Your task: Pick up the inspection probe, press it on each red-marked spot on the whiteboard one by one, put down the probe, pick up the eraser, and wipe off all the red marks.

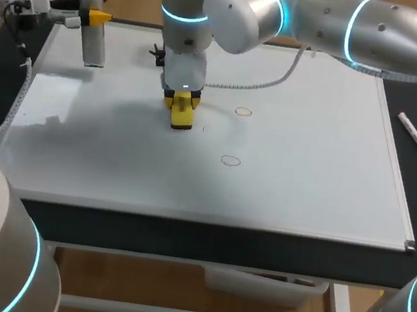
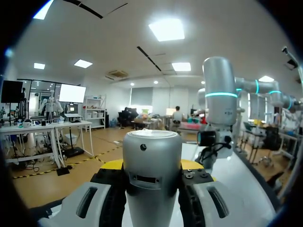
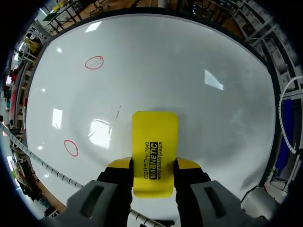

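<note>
The silver cylindrical probe [image 1: 94, 41] hangs upright over the whiteboard's [image 1: 309, 163] far left corner, with my left gripper [image 1: 95, 19] shut on it. In the left wrist view the probe [image 2: 152, 179] fills the gap between the yellow-tipped fingers [image 2: 111, 165]. My right arm reaches past the middle of the board. Its gripper [image 1: 182, 103] is shut on the yellow eraser [image 1: 182, 114], which rests flat on the board. Two red circles [image 1: 243, 112] [image 1: 230, 160] lie right of the eraser. The right wrist view shows the eraser [image 3: 155, 146] between the fingers, with both red circles [image 3: 94, 62] [image 3: 71, 147] beside it.
A red-capped marker [image 1: 416, 134] lies on the black table right of the board. A coiled white cable [image 1: 271, 79] trails over the board behind the right gripper. A faint dark stroke [image 3: 117, 113] sits just right of the eraser.
</note>
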`<state>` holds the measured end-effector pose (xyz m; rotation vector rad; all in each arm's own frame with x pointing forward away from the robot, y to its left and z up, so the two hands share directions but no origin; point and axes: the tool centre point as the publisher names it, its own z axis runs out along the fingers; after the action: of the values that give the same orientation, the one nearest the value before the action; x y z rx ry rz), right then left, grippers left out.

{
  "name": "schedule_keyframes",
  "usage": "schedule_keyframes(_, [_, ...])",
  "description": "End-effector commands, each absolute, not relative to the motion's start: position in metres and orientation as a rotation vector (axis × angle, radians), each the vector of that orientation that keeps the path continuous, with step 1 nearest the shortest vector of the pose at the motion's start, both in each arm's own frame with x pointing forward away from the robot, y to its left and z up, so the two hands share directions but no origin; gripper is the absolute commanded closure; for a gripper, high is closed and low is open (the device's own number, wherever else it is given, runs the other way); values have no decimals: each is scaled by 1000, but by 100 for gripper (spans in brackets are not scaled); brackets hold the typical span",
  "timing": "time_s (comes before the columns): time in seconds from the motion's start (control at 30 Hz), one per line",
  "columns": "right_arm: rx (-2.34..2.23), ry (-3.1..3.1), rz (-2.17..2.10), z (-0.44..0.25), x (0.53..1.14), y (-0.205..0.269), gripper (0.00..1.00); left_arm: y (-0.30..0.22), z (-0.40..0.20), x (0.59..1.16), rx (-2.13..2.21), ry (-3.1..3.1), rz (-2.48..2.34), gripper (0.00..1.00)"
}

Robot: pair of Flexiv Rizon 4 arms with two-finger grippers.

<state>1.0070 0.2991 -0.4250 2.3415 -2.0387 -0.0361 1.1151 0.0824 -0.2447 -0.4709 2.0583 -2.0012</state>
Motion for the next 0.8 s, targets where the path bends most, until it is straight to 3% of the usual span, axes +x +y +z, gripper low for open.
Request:
schedule_keyframes(0.03, [2338,-2058,-28,-423,1007,290,100,82,-244,1116,-468,2057,-2003,100])
schedule_keyframes(0.8, [2247,-2158,2,-426,1011,254,100,82,-244,1116,-468,2057,-2003,100])
